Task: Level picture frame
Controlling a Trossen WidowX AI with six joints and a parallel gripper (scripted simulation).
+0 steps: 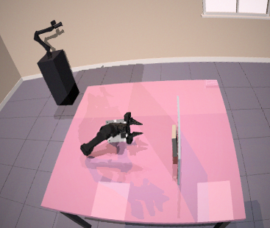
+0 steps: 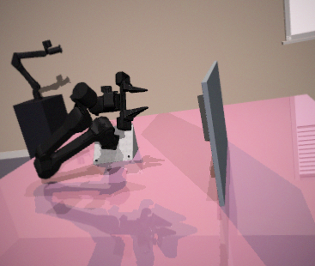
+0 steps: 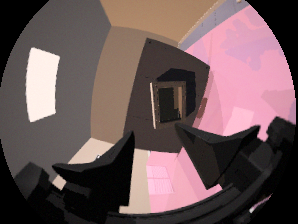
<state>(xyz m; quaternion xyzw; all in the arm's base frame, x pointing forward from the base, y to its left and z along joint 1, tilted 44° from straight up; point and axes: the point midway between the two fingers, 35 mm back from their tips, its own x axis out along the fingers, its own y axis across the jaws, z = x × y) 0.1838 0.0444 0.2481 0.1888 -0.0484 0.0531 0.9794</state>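
Observation:
The picture frame [image 1: 173, 143] [image 2: 203, 117] [image 3: 153, 105] hangs on the near face of an upright dark panel [image 1: 179, 118] [image 2: 220, 129] [image 3: 140, 100]. In the wrist view its sides are turned relative to the panel's edges, so it looks crooked; that view is rolled, and which side is higher is hard to tell. The screw and the notched strip are hidden. My gripper [image 1: 143, 129] [image 2: 148, 99] [image 3: 154, 129] is open and empty, fingers pointing at the panel. A wide gap separates it from the frame, and nothing touches the frame.
The panel stands on the pink table [image 1: 156, 95] [image 2: 173, 146]. A light grey base block [image 2: 126, 150] is under my arm. A small reddish-brown patch [image 1: 175, 160] [image 2: 212, 169] shows at the panel below the frame. Another black arm stands on a dark pedestal [image 1: 58, 79] [image 2: 40, 120] beyond the table.

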